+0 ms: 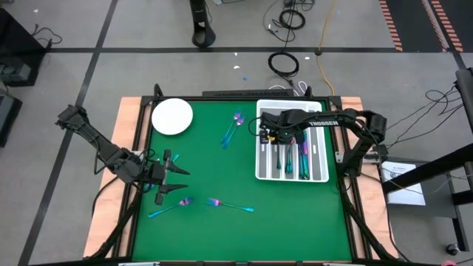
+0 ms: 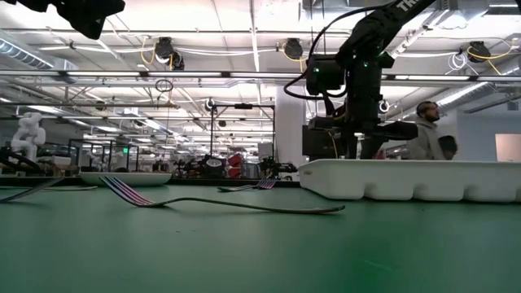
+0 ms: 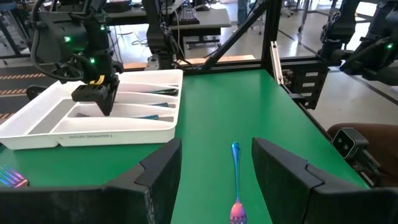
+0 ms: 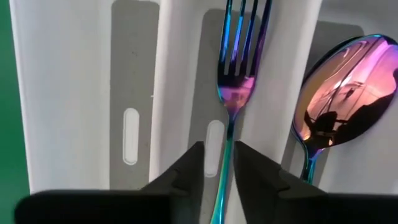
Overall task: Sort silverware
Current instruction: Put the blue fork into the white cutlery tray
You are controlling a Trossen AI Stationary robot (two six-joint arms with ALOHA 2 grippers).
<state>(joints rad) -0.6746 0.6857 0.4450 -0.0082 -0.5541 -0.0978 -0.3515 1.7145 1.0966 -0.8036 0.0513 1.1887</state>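
The right end effector (image 4: 231, 163) is hanging over the white tray (image 1: 261, 168) at right of frame, fingers narrowly parted around a fork (image 4: 235, 87) lying in its compartment, apparently releasing it. The left end effector (image 3: 216, 163) is waiting half open above a spoon (image 3: 236, 186) on the green counter (image 1: 222, 177).

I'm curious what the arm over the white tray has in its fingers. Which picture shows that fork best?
The right wrist view: the fork fills it, handle between the right gripper fingers, above a tray slot. The high, low and left wrist views show mainly the arm there.
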